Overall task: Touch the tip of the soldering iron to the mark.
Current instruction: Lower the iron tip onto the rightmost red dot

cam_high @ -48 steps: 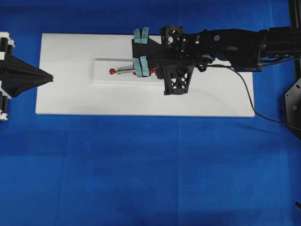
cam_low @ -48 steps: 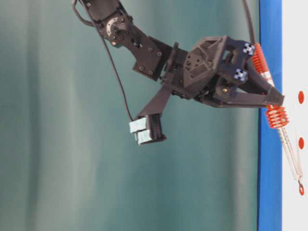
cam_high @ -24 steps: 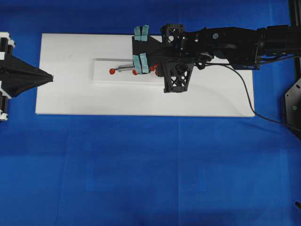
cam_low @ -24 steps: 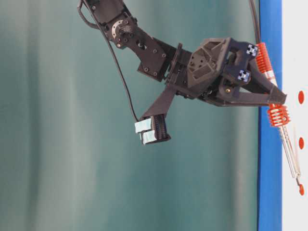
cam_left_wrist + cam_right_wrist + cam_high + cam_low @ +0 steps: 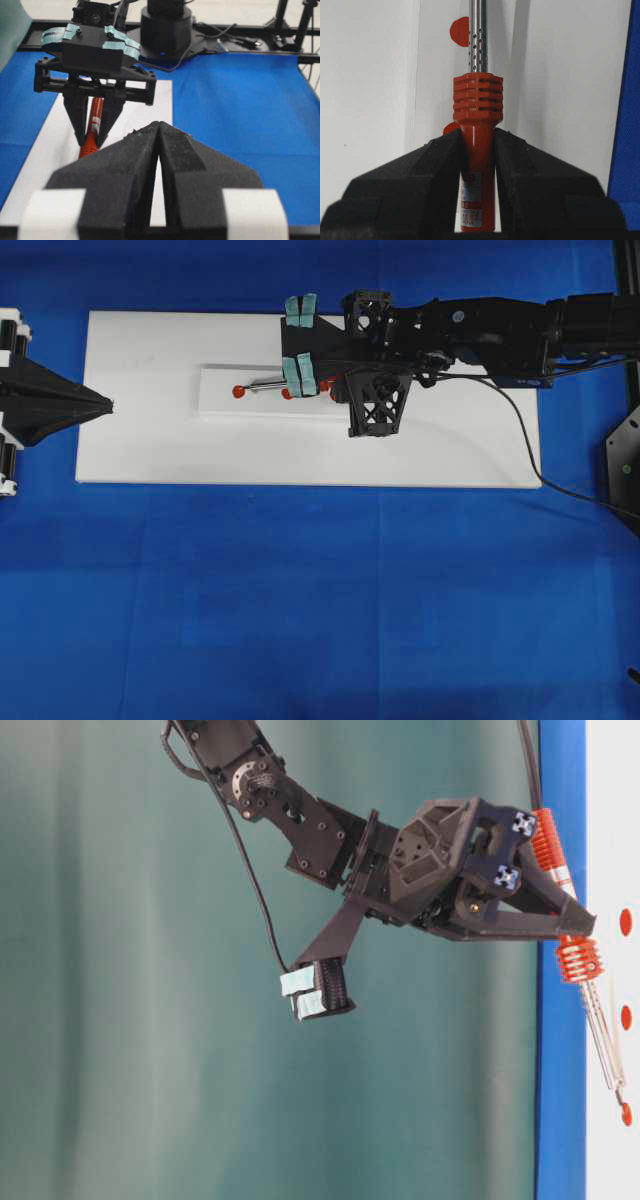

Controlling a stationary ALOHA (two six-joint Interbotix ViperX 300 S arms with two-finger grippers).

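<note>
The right gripper (image 5: 478, 150) clamps the soldering iron (image 5: 478, 112) by its orange handle, the shaft running out ahead of the fingers (image 5: 427, 170). Its tip (image 5: 621, 1098) sits at a red mark (image 5: 626, 1114) on the white board (image 5: 150, 440); contact looks made or nearly so. Next, likely a slight press down. The left gripper (image 5: 158, 165) sits closed, well apart.

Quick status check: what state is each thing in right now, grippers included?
Soldering iron: held by its orange handle, shaft slanting down to the board.
Tip: at the far red mark; contact not certain.
Right gripper: shut on the iron.
Left gripper: shut, empty, at the board's end.
Cord: trailing off the board.
</note>
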